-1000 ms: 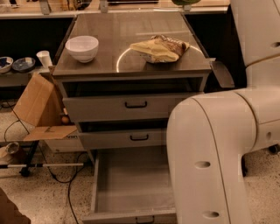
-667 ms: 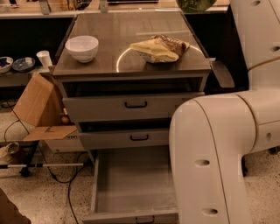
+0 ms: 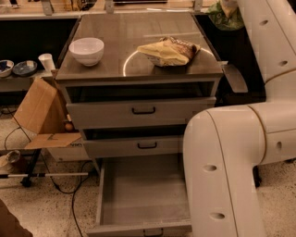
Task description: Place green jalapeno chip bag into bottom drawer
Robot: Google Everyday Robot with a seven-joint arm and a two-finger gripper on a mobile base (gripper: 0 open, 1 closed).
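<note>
Hand at upper right
Grips one crinkled green jalapeno chip bag; of three grey drawers, bottom drawer open.

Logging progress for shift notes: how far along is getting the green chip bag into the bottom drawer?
Done: the bottom drawer stands open. In hand: the gripper holds the green jalapeno chip bag high past the back right corner of the cabinet. Left: lower it into the drawer and release.

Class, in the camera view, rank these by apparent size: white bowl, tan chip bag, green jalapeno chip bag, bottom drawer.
Largest: bottom drawer
Then: tan chip bag
Last, unranked: white bowl and green jalapeno chip bag look alike; the bag sits farther off, partly hidden below the claw at the top right edge.
</note>
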